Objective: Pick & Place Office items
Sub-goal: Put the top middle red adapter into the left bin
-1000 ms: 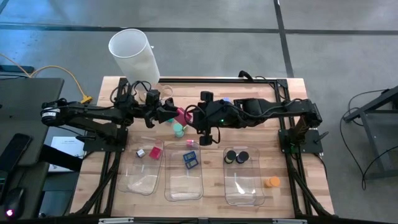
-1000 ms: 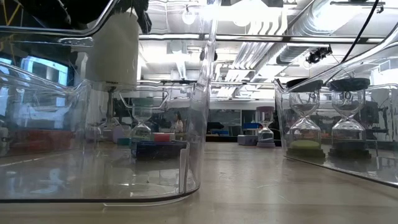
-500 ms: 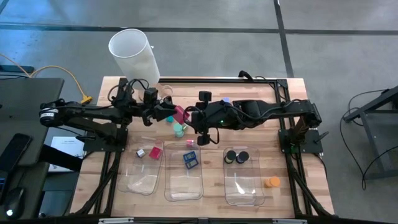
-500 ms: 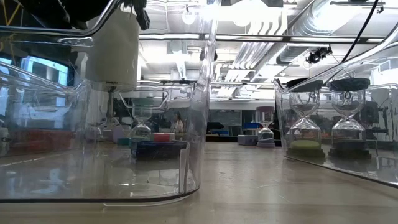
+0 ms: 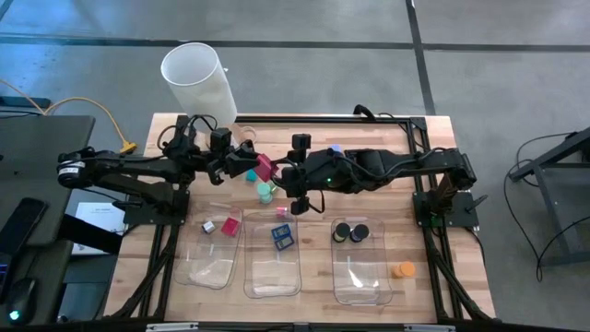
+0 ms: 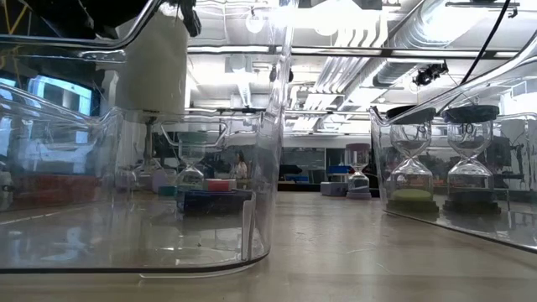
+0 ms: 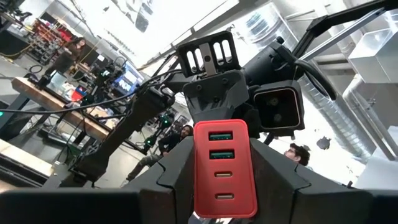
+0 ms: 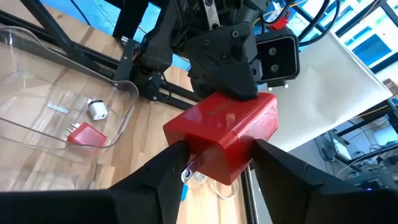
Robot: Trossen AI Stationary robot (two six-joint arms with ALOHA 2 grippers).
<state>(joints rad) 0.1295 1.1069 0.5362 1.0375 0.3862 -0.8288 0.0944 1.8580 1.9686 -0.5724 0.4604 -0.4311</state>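
Moved: the right arm has crept toward the picture's left since the earlier overhead frames; the red boxy USB charger block went with it, still off the table.
Left gripper: centre of the overhead frame, clamped on the charger; its wrist view shows the port face squeezed between both fingers.
Right gripper: just beside it from the picture's right, fingers closed on the same block. So both grip one item: a mid-air handover.
Step tip: looks like a transfer, direction unclear. One gripper should let go only once the other's hold is square on flat faces; release slowly, then pull straight back so the block doesn't twist.
Other items: teal block and green-ended hourglass timer loose on the boards below the grippers; small pink piece near the middle tray.
Left clear plastic tray: red plug-in charger and small white piece inside.
Middle clear tray: two blue square blocks.
Right clear tray: two black-ended hourglass timers; orange cap outside it, lower right.
Surface: pale wooden plank table in a black frame.
Room: grey concrete floor; tall white cylinder at the table's upper left corner; table-height camera looks through the tray walls into a lit workshop with ceiling ducts.
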